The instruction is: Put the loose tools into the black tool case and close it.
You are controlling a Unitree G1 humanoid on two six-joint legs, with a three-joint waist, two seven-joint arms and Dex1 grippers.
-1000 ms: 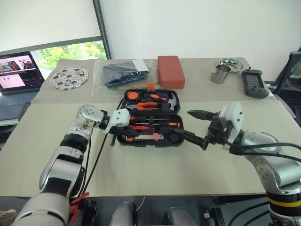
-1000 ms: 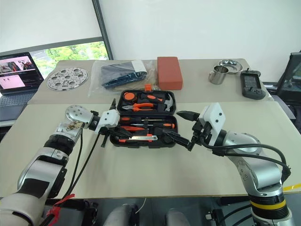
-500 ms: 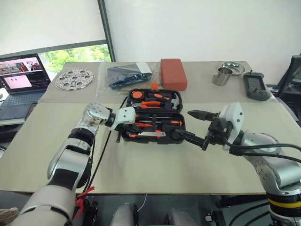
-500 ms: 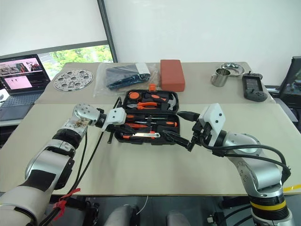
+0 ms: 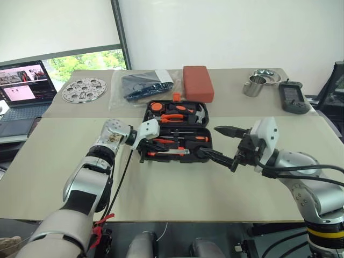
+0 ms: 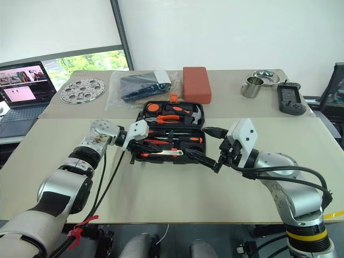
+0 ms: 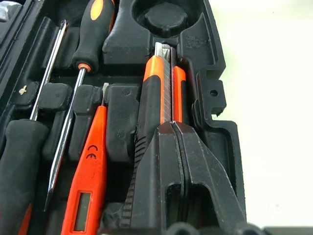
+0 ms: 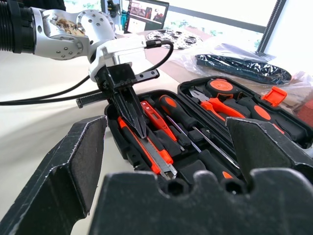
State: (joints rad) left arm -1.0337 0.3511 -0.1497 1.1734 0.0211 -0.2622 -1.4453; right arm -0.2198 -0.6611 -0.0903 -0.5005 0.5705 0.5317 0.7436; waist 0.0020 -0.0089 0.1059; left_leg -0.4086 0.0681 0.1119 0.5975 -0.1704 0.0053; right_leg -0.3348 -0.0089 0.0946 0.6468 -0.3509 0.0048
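At frame centre, black tool case (image 5: pixel 177 137) lies open on the worktop (image 5: pixel 177 188); closed left gripper (image 7: pixel 172 128) presses the utility knife (image 7: pixel 155 93) into its slot, right gripper (image 5: pixel 226 145) wide open. Risk: unseated knife blocking the lid

Beige table (image 5: pixel 177 193) — white wall (image 5: pixel 226 32) behind, window (image 5: pixel 86 62) showing greenery.

The black tool case (image 5: pixel 177 131) lies open in the middle of the table (image 5: pixel 172 183), with tools inside. The left gripper (image 5: pixel 144 153) is at its left end. The right gripper (image 5: pixel 224 145) hangs wide open at its right end.
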